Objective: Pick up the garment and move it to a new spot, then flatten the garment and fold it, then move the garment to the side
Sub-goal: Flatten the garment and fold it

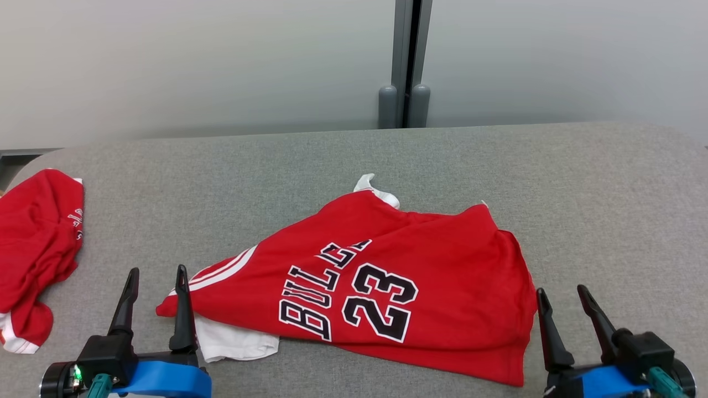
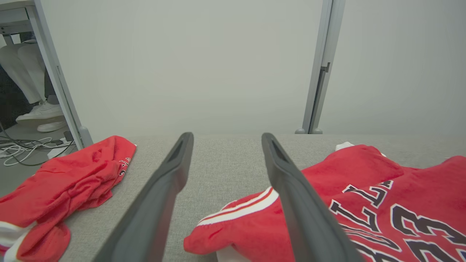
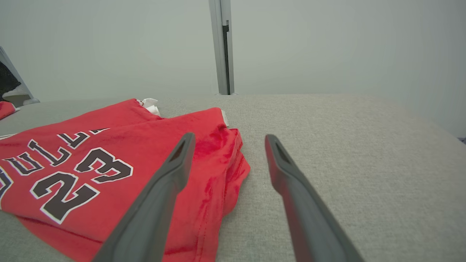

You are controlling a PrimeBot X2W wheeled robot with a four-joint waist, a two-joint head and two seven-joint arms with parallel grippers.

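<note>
Red jersey (image 1: 398, 276) lies mid-counter (image 1: 332, 160), long axis left to right, spanning the gap between both arms. Left jaws hang at its striped left tip, right jaws just beside its right edge; we judge neither nearer. Both pairs stand apart, empty, pointing far.

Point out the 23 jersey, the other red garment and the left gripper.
23 jersey (image 1: 459, 260): head view, plain red cloth.
other red garment (image 1: 33, 243): head view, crumpled middle.
left gripper (image 1: 157, 271): head view, between fingertips.
</note>
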